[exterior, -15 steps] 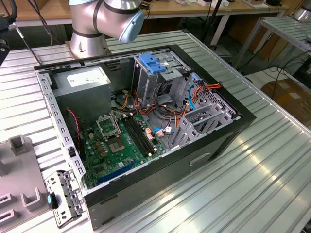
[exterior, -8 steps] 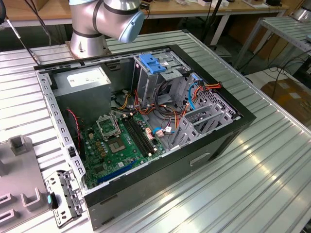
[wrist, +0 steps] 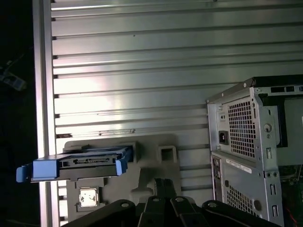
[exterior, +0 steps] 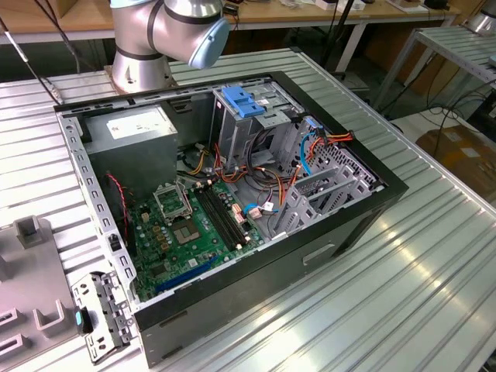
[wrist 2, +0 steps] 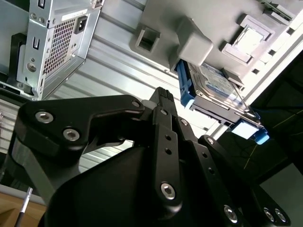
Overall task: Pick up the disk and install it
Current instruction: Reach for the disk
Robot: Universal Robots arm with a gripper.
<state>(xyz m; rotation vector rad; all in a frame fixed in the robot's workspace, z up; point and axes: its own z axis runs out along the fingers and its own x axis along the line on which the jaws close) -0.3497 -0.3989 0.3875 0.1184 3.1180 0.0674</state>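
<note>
The disk [wrist: 78, 165], a dark drive framed by blue rails, rests in a grey holder [wrist: 151, 163] close to the table's edge. In the second wrist view the disk [wrist 2: 215, 87] shows its labelled face, with a blue tab sticking out past the holder [wrist 2: 189, 45]. My gripper [wrist: 163, 182] hangs above the holder, a short way from the disk and not touching it. Its black fingers [wrist 2: 163, 97] stand together with nothing between them.
An open computer case [exterior: 232, 194] lies on the ribbed metal table [exterior: 403, 294], with a blue latch plate [exterior: 244, 101] on its drive cage. Its rear panel [wrist: 251, 151] stands beside the holder. The arm's base [exterior: 147, 46] stands behind the case.
</note>
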